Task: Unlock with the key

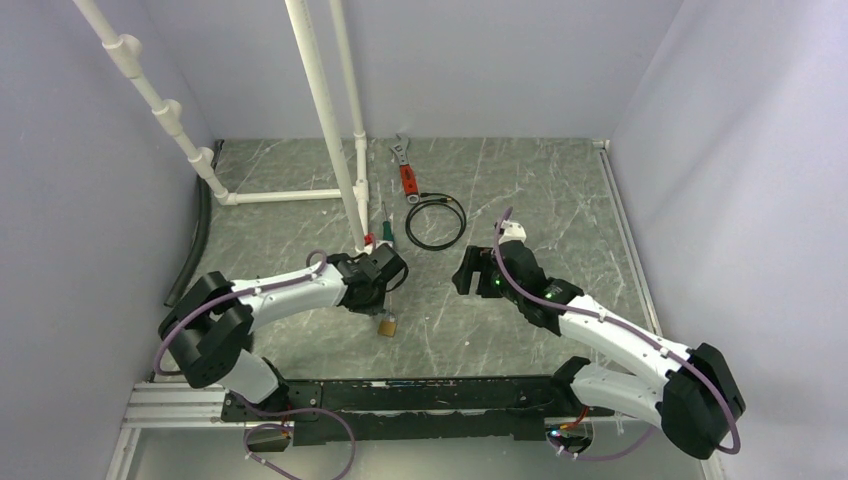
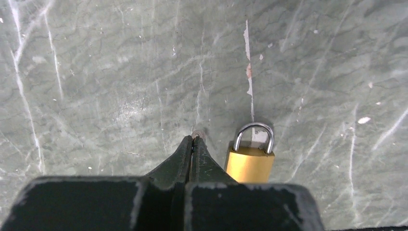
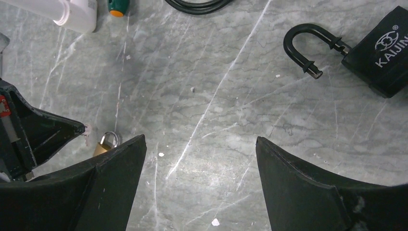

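Closest to the arm bases, the left gripper (image 2: 195, 139) has its jaws pressed together over the table (image 1: 560, 200). Only a small metal tip shows between the fingertips. It looks like the blade of the key (image 2: 197, 134), and the head is hidden inside the grip. Just beside the fingers, to their right in the left wrist view, a small brass padlock (image 2: 250, 162) lies flat with both legs of its shackle seated in the body. Whether the finger touches it cannot be told.

Across from it, the right gripper (image 3: 201, 140) hovers with its jaws spread wide and nothing between them. Beyond its fingers in the right wrist view lies a larger black padlock (image 3: 377, 53), whose shackle is swung open with one end free.

Farther out is a coiled black cable (image 1: 435, 222), with a green-handled screwdriver (image 1: 385, 232) to its left, right by the foot of the white pipe frame (image 1: 325, 110). A red-handled wrench (image 1: 404, 168) lies near the back wall — well apart from both grippers.
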Robot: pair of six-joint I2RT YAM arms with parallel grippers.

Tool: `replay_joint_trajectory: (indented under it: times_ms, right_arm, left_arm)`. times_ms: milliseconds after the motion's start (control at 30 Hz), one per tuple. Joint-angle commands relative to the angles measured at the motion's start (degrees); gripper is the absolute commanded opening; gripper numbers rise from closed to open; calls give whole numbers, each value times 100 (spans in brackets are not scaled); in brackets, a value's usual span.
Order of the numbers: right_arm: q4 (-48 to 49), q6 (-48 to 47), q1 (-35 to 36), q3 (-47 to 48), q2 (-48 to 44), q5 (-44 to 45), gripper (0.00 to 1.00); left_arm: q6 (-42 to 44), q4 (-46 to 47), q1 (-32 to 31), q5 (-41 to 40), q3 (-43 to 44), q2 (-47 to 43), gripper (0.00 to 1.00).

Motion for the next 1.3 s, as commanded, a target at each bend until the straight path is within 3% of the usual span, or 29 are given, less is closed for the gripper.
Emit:
replay_joint_trajectory:
  times_ms: [0,367,600,833,1000,1267]
  right_arm:
    - [139,-207,27,187,-244,-112,86]
    - [1633,-381,65,-33,-506,-2730,84]
    - [3325,328,212,-489,-583,-4043,78]
    - [5232,1543,608,-921,1,-4251,71]
    - [5511,1804,1006,-833,491,-3752,63]
    - [5807,2018,1278,-571,1187,-3697,53]
  left_arm:
    - [12,-163,-40,32,61,-500,0]
    - [145,-267,-42,597,25,-1871,0]
    - [471,1019,-43,1734,-747,-3311,0]
    - [357,1484,-38,1730,-1137,-4250,0]
    - [260,1679,-45,1744,-1260,-4444,0]
    - [100,1719,-40,1601,-1410,-4660,0]
